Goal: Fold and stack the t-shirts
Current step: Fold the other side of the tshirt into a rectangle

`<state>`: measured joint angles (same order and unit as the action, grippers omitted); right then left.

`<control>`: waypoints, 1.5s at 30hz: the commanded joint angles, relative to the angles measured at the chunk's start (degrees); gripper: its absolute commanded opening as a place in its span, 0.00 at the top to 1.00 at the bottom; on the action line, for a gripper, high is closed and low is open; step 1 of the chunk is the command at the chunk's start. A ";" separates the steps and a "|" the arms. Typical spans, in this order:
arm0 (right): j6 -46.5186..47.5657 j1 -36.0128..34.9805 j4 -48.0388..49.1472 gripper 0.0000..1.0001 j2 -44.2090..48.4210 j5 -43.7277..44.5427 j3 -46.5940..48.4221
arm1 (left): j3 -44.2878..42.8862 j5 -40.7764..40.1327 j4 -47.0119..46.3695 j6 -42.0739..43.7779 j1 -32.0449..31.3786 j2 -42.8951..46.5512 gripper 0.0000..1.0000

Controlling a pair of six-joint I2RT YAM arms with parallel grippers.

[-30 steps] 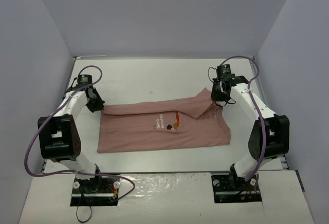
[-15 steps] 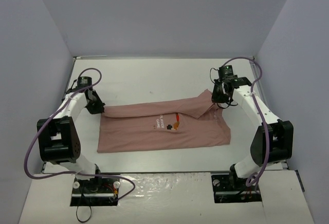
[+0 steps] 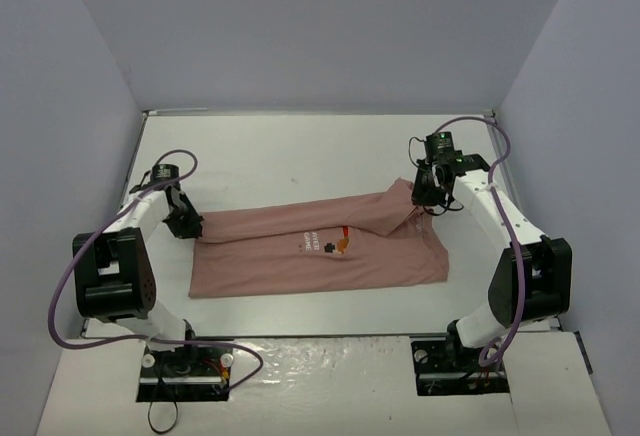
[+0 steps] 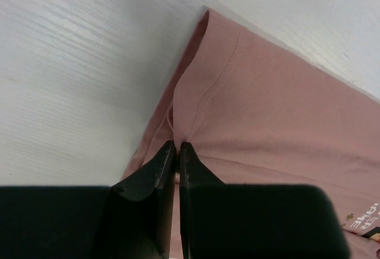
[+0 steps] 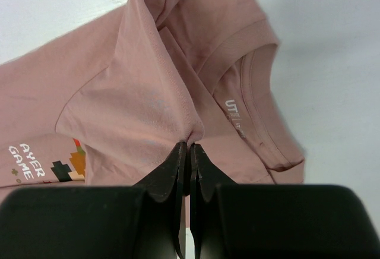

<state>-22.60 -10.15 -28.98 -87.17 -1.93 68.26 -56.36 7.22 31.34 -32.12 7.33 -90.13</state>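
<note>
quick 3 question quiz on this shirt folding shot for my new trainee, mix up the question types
1. True or false: the left gripper and the right gripper are each shut on a pinch of the dusty-pink short-sleeved cloth t-shirt.
2. The shirt's ribbed neckline lies at which arm's end? A) left B) right
3. Fill in: beside the orange-and-dark pixel graphic, the white lettering ends in the word ____.

Key: 1 true; 2 B; 3 GAME
</note>
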 commanded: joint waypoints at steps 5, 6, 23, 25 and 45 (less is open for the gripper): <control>-0.69 -0.04 -0.77 1.00 2.84 0.35 -2.21 | 0.06 -0.76 -1.94 -0.88 0.53 0.71 0.91; -0.73 -0.13 -0.81 1.00 2.98 0.31 -2.26 | -0.02 -0.90 -1.85 -0.84 0.53 1.14 0.89; -1.13 -0.57 -0.81 1.00 2.82 0.34 -3.76 | -1.57 -4.27 0.30 -1.29 -6.15 11.47 0.55; -1.21 -0.66 -0.72 1.00 2.71 0.61 -4.42 | -0.89 -5.16 -1.56 -1.87 -8.93 10.98 0.55; -9.04 -4.90 -2.30 1.00 8.18 4.07 -5.85 | -5.57 -6.78 -7.52 -2.77 -12.52 -4.53 0.55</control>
<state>-28.49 -14.55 -29.99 -82.78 -0.86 62.84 -58.87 1.43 26.12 -34.16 -5.28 -94.81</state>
